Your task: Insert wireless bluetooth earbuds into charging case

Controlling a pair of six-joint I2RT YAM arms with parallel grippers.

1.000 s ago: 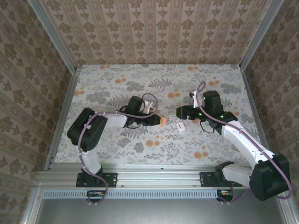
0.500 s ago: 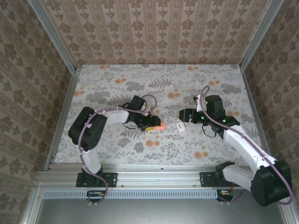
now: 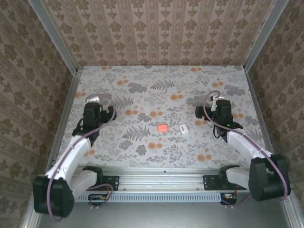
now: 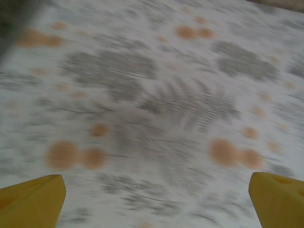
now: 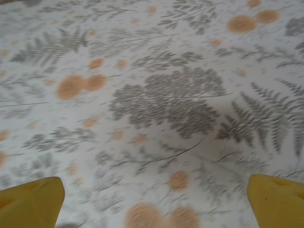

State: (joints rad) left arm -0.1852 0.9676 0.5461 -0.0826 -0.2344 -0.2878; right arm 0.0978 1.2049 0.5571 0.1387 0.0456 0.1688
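Floral-print tabletop [image 3: 142,80] bears a rounded coral case [image 3: 162,128] and oblong white case [image 3: 184,128].

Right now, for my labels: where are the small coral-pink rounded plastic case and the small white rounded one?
Coral-pink rounded case [image 3: 162,128]: top view, middle of its top.
White rounded case [image 3: 184,128]: top view, middle of its top.

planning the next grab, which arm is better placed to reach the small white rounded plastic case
Right, probably. The right gripper sits nearer the small white rounded plastic case, which lies right of the coral-pink rounded case; the left gripper is farther off. Both stand open, empty.
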